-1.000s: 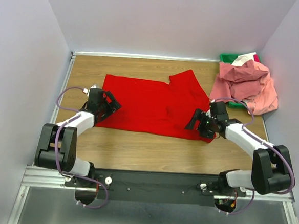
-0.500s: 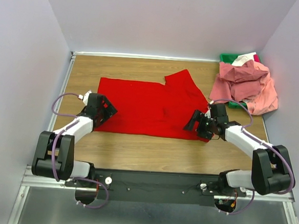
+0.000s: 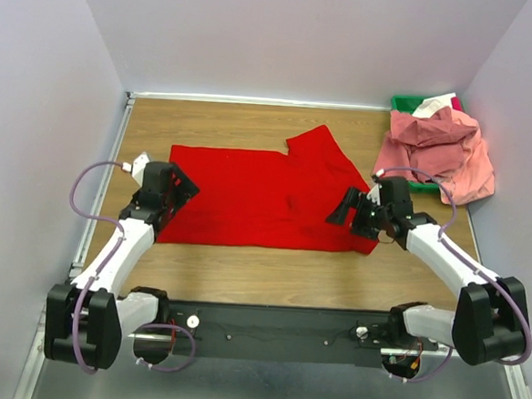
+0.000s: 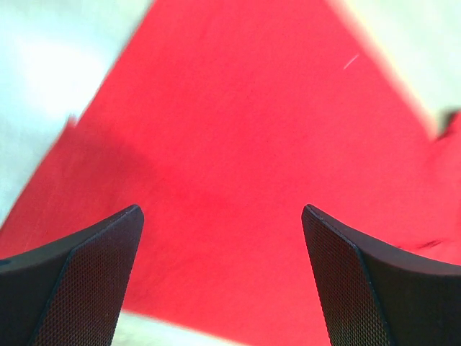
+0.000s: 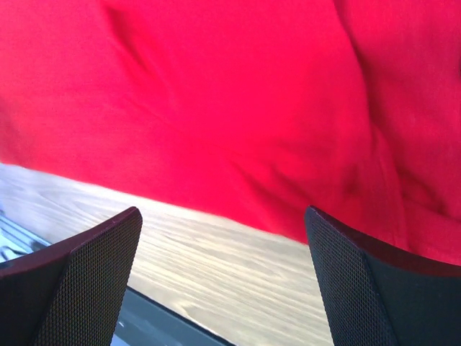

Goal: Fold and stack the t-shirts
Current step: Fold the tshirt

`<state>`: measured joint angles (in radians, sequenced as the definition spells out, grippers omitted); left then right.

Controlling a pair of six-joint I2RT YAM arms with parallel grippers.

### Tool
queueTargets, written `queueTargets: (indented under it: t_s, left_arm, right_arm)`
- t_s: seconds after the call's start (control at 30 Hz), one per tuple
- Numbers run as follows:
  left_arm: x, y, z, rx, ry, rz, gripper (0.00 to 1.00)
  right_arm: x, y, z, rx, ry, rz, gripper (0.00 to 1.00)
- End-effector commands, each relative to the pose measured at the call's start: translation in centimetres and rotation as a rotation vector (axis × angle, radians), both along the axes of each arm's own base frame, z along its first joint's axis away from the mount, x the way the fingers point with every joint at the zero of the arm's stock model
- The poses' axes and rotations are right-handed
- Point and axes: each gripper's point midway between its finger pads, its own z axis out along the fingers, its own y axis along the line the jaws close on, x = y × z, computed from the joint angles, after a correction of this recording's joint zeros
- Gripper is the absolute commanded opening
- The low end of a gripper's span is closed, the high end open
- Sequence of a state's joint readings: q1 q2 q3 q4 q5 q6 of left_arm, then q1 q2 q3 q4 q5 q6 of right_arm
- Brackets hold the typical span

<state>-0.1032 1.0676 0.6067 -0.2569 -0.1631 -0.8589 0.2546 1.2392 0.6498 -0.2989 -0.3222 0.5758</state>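
Centre frame: red t-shirt (image 3: 266, 195) flat on tabletop (image 3: 243, 271), long axis left–right. At its left edge, left hand (image 3: 183, 189); at lower-right corner, right hand (image 3: 343, 212). Both spread wide, empty. Upper right: salmon pink t-shirts (image 3: 438, 152), heaped.

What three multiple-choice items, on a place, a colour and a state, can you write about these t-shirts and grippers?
1. Where does the pile of salmon pink t-shirts lie?
A) near left corner
B) far right corner, over the green bin
C) between the arm bases

2. What colour is the spread-out t-shirt?
A) blue
B) white
C) red

3. How does the right gripper stand?
A) open, holding nothing
B) shut on cloth
C) shut on the bin

Answers:
1 B: the pile drapes over the bin at far right.
2 C: it is red in every view.
3 A: its wrist view shows it wide open with nothing held.
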Motion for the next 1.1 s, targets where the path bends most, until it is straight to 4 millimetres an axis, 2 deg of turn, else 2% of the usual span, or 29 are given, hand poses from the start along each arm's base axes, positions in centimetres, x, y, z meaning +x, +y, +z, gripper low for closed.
queueTargets:
  t_s: [0.0, 0.03, 0.07, 0.1, 0.13, 0.17, 0.2, 0.23, 0.3, 0.33, 0.43, 0.47, 0.5, 0.53, 0.57, 0.6, 0.63, 0.77, 0.87, 0.9, 1.07]
  left_arm:
    - [3.4, 2.0, 4.7, 0.076, -0.113, 0.094, 0.99]
    - [4.6, 2.3, 6.7, 0.081, -0.145, 0.111, 0.99]
    - [5.6, 2.5, 5.9, 0.091, -0.103, 0.116, 0.99]
    - [6.3, 2.7, 6.1, 0.112, -0.084, 0.105, 0.99]
    - [8.0, 3.0, 8.1, 0.122, -0.120, 0.110, 0.99]
    - [9.2, 3.2, 6.9, 0.135, -0.084, 0.109, 0.99]
    - [10.1, 4.1, 6.9, 0.148, -0.077, 0.099, 0.98]
    - [11.9, 3.8, 7.0, 0.132, -0.074, 0.062, 0.99]
    - [13.5, 4.0, 6.7, 0.132, -0.066, 0.046, 0.99]
    - [15.6, 5.1, 6.7, 0.143, -0.064, 0.024, 0.99]
    - [17.4, 6.0, 5.1, 0.176, 0.026, 0.004, 0.99]
    - [19.2, 6.5, 4.2, 0.198, 0.047, -0.014, 0.99]
    - [19.8, 6.5, 3.4, 0.202, 0.069, -0.025, 0.99]
    - [20.6, 6.4, 3.5, 0.191, 0.082, -0.052, 0.98]
    - [21.0, 6.4, 2.4, 0.196, 0.103, -0.078, 0.98]
    - [21.3, 6.5, 0.2, 0.201, 0.145, -0.096, 0.99]
    - [21.9, 6.6, -1.1, 0.192, 0.162, -0.114, 0.98]
    - [22.2, 6.0, -3.7, 0.171, 0.203, -0.166, 0.98]
    - [22.5, 6.1, -4.6, 0.178, 0.213, -0.173, 0.98]
    - [22.5, 6.1, -5.7, 0.179, 0.235, -0.180, 0.95]
    - [22.5, 6.2, -8.0, 0.188, 0.277, -0.199, 0.89]
  right_arm:
    - [3.5, 0.0, 4.7, -0.005, -0.135, -0.057, 1.00]
    - [3.9, 0.0, 5.2, 0.002, -0.143, -0.063, 1.00]
    - [4.3, 0.2, 5.9, 0.009, -0.157, -0.063, 1.00]
    - [4.4, 0.2, 5.8, 0.010, -0.153, -0.067, 1.00]
    - [4.4, 0.2, 5.6, 0.009, -0.146, -0.070, 1.00]
    - [4.2, 0.1, 5.2, 0.002, -0.136, -0.070, 1.00]
    - [4.1, 0.0, 4.8, -0.003, -0.127, -0.069, 1.00]
    - [3.7, -0.1, 3.9, -0.015, -0.112, -0.059, 1.00]
    - [3.3, -0.1, 3.3, -0.021, -0.097, -0.053, 1.00]
    - [3.2, -0.3, 3.0, -0.028, -0.092, -0.051, 1.00]
    - [3.1, -0.4, 2.9, -0.034, -0.094, -0.057, 1.00]
    - [3.1, -0.4, 3.0, -0.031, -0.097, -0.053, 1.00]
    - [3.0, -0.4, 3.0, -0.032, -0.096, -0.051, 1.00]
    - [2.9, -0.4, 2.9, -0.033, -0.095, -0.048, 1.00]
    - [2.9, -0.4, 2.8, -0.037, -0.093, -0.049, 1.00]
    - [2.9, -0.4, 2.8, -0.035, -0.094, -0.046, 1.00]
    - [2.8, -0.4, 2.7, -0.038, -0.092, -0.043, 1.00]
    - [2.8, -0.4, 2.7, -0.036, -0.090, -0.039, 1.00]
    - [2.8, -0.3, 2.7, -0.037, -0.093, -0.038, 1.00]
    - [2.7, -0.4, 2.6, -0.037, -0.088, -0.038, 1.00]
    - [2.6, -0.4, 2.3, -0.042, -0.080, -0.038, 1.00]
